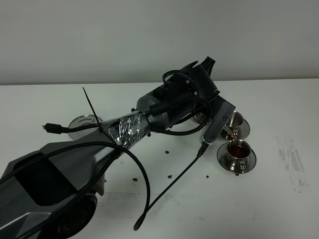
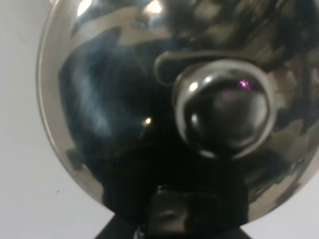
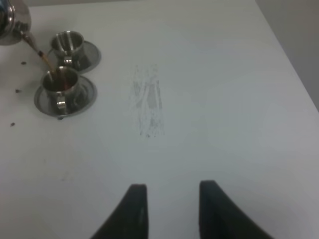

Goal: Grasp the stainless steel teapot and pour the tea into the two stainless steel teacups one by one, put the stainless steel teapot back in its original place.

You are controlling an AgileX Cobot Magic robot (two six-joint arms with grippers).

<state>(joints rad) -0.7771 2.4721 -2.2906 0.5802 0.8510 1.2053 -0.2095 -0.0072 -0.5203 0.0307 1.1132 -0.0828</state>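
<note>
Stainless steel teapot (image 2: 114, 129): aloft, tipped spout-down, filling the left wrist view.
Left gripper (image 1: 219, 122): clamped on the teapot, judging by its tilt.
Tea (image 3: 45, 59): thin stream from the spout (image 3: 30, 38) into the teacup (image 1: 238, 149) just below this gripper.
Second teacup (image 1: 235, 119): just beyond the first, likely next target.
Right gripper (image 3: 172, 211): fingers apart, empty, well away from both.
Writing: none readable.
</note>
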